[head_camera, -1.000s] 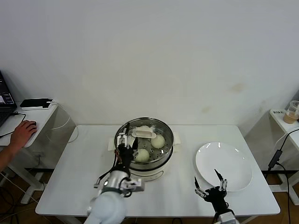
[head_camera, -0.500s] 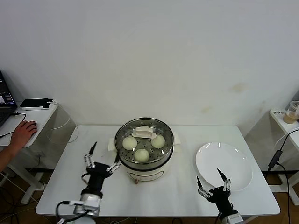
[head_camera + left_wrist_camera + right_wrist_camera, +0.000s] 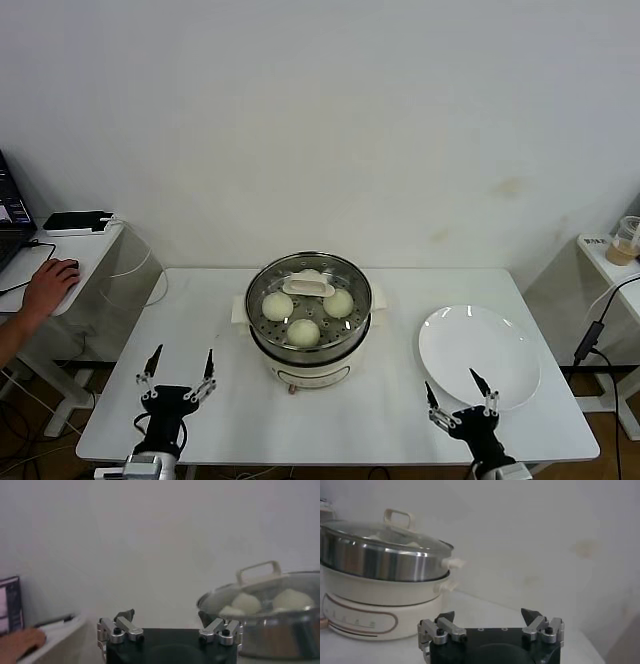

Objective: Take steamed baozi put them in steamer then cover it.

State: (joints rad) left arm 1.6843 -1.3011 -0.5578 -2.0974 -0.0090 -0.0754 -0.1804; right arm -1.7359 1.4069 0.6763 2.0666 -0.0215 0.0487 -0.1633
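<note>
While both tools stand released and empty, the left tool (image 3: 179, 371) and right tool (image 3: 459, 393) hover at the counter's (image 3: 390, 400) front edge, well apart from the steamer (image 3: 310, 335). Its cover (image 3: 308, 292) rests on top, with the baozi (image 3: 303, 331) inside. Finishing well probably means just keeping both arms clear.

head: high, down | wrists: low, level | shared: steamer (image 3: 309, 335)

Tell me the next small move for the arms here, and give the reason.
Probably none beyond keeping both arms parked. The cover already sits on the steamer, the baozi show through the glass, and the plate is bare. The left gripper and right gripper stand open and empty near the table's front edge, well clear of the steamer.
</note>
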